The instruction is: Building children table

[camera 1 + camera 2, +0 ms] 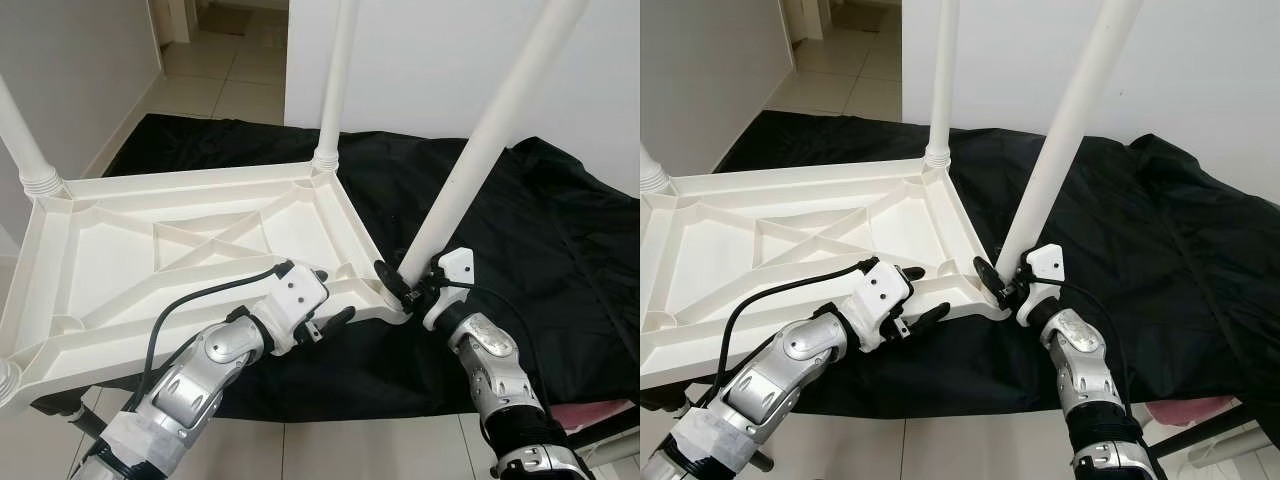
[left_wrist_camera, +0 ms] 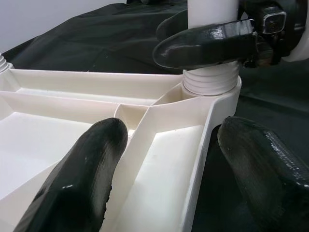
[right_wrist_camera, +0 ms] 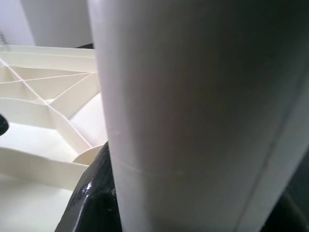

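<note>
A white plastic tabletop (image 1: 180, 250) lies upside down on a black cloth (image 1: 540, 250) spread over a table, white legs rising from its corners. The right gripper (image 1: 400, 283), forearm angled up from below, clamps the near-right leg (image 1: 470, 160) just above its socket. The left gripper (image 1: 325, 300), wrist bent inward, straddles the tabletop's near edge beside that corner, fingers (image 2: 91, 169) spread apart.

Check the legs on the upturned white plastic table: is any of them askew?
Yes. The white plastic leg gripped by the right gripper leans outward at the near corner socket, while the far leg stands upright. The left gripper straddles the tabletop rim.
</note>
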You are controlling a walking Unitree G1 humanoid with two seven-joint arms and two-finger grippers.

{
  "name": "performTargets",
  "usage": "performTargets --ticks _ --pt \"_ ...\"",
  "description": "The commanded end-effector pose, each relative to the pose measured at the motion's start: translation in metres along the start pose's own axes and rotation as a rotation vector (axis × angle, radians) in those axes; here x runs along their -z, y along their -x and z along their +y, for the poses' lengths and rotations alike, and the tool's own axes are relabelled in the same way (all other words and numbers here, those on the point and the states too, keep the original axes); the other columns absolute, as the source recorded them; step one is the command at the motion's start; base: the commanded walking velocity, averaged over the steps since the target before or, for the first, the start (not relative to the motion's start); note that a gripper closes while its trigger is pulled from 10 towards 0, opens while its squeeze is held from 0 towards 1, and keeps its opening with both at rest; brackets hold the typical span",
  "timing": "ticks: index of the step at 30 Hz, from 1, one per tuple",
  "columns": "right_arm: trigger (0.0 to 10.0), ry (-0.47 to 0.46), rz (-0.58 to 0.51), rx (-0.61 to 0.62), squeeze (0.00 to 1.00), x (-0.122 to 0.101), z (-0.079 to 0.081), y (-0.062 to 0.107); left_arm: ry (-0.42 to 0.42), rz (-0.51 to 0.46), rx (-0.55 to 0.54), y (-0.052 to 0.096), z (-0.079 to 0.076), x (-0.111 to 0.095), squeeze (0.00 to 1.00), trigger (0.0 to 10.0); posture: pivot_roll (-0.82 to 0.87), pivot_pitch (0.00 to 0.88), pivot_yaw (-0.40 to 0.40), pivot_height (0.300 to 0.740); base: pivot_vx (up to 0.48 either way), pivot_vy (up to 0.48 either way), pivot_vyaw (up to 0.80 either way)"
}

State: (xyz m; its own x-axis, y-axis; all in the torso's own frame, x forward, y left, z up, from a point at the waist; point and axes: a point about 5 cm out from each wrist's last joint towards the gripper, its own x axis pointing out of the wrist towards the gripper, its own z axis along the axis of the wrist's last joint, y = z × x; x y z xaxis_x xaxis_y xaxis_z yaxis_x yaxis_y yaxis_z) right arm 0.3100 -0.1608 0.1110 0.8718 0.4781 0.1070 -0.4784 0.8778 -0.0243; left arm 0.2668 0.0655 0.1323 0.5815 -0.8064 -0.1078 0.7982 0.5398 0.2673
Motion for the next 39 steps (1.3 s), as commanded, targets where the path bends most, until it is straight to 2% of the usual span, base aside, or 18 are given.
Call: performTargets --ticks 1,6,8,9,10,11,13,16,18,20,26,31,32,39 --pt "10.0 -0.017 0.053 0.059 0.00 0.009 0.002 0.002 -0.002 0.003 0.099 -0.002 -0.005 0.001 0.00 10.0 0.06 0.000 -0.077 0.740 0.000 0.000 0.00" --pt "10.0 -0.018 0.054 0.098 0.00 0.009 0.001 0.001 -0.001 0.003 0.099 -0.002 -0.005 0.001 0.00 10.0 0.06 0.000 -0.079 0.740 0.000 0.000 0.00" --pt "10.0 -0.036 0.061 0.221 0.00 0.008 0.003 0.000 0.000 0.002 0.096 -0.002 -0.005 0.001 0.00 10.0 0.06 0.000 -0.084 0.740 0.000 0.000 0.00" --pt "10.0 -0.036 0.061 0.221 0.00 0.008 0.003 0.000 0.000 0.002 0.096 -0.002 -0.005 0.001 0.00 10.0 0.06 0.000 -0.084 0.740 0.000 0.000 0.00" --pt "10.0 -0.059 0.060 0.287 0.00 0.008 0.008 -0.001 -0.002 0.001 0.094 -0.002 -0.004 0.001 0.00 10.0 0.06 0.000 -0.088 0.740 0.000 0.000 0.00" --pt "10.0 -0.059 0.060 0.287 0.00 0.008 0.008 -0.001 -0.002 0.001 0.094 -0.002 -0.004 0.001 0.00 10.0 0.06 0.000 -0.088 0.740 0.000 0.000 0.00" --pt "10.0 -0.069 0.059 0.372 0.00 0.009 0.015 -0.001 -0.005 0.000 0.090 -0.002 -0.003 0.000 0.00 10.0 0.07 0.000 -0.090 0.740 0.000 0.000 0.00" --pt "10.0 -0.074 0.058 0.418 0.00 0.009 0.021 -0.002 -0.005 -0.002 0.089 -0.003 -0.002 0.000 0.00 10.0 0.07 0.000 -0.093 0.740 0.000 0.000 0.00" --pt "10.0 -0.083 0.040 0.507 0.00 0.008 0.033 -0.003 -0.005 -0.007 0.085 -0.004 -0.001 -0.001 0.00 10.0 0.08 0.000 -0.095 0.740 0.000 0.000 0.00" --pt "10.0 -0.117 0.012 0.506 0.00 0.005 0.042 -0.008 -0.005 -0.011 0.081 -0.005 0.001 -0.002 0.00 10.0 0.08 0.000 -0.089 0.740 0.000 0.000 0.00" --pt "10.0 -0.128 0.013 0.513 0.00 0.004 0.037 -0.008 -0.005 -0.014 0.088 -0.006 0.000 -0.003 0.00 10.0 0.07 0.000 -0.089 0.740 0.000 0.000 0.00" --pt "10.0 -0.127 0.015 0.490 0.00 0.003 0.040 -0.009 -0.008 -0.021 0.087 -0.007 0.002 -0.005 0.00 10.0 0.07 0.000 -0.098 0.740 0.000 0.000 0.00" --pt "10.0 -0.130 0.014 0.483 1.00 0.001 0.041 -0.010 -0.012 -0.029 0.082 -0.008 0.004 -0.007 0.00 10.0 0.07 0.000 -0.106 0.740 0.000 0.000 0.00" --pt "10.0 -0.103 -0.020 0.439 1.00 -0.006 0.039 -0.009 -0.006 -0.044 0.084 -0.010 0.005 -0.011 0.00 10.0 0.06 0.000 -0.105 0.740 0.000 0.000 0.00"
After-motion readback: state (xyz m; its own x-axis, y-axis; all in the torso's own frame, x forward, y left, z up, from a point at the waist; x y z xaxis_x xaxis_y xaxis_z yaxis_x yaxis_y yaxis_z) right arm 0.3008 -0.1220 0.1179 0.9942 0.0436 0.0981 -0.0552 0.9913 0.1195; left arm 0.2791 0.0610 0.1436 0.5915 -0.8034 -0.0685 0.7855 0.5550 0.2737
